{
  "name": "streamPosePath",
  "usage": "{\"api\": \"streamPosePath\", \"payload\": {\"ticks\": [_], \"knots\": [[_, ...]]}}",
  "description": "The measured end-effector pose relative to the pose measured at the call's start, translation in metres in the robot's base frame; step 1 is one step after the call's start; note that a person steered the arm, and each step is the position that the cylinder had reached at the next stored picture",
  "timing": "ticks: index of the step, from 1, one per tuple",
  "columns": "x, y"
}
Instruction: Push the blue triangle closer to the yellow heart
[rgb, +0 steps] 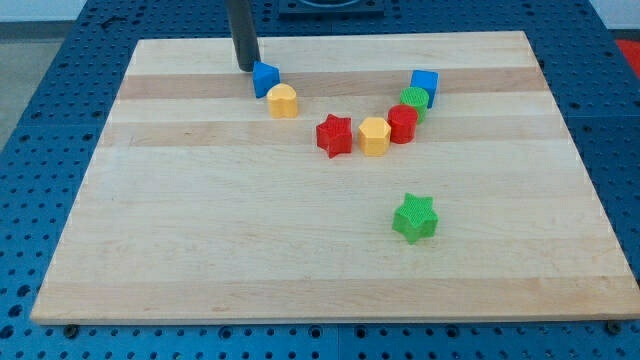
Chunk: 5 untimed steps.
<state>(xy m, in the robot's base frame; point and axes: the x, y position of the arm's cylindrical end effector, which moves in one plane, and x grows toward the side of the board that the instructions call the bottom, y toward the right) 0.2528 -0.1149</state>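
The blue triangle (265, 78) sits near the view's top, left of centre. The yellow heart (283, 101) lies just below and right of it, touching or nearly touching. My tip (246, 67) stands on the board just up and left of the blue triangle, very close to its edge.
A red star (335, 135), a yellow hexagon (374, 136), a red cylinder (403, 124), a green block (415, 100) and a blue cube (424, 84) form a curved row at centre right. A green star (415, 217) lies lower down. The wooden board (200, 250) rests on a blue perforated table.
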Motion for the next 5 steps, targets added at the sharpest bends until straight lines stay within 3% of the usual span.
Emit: {"api": "streamPosePath", "payload": {"ticks": [3,5], "knots": [[0.000,0.021],[-0.001,-0.040]]}}
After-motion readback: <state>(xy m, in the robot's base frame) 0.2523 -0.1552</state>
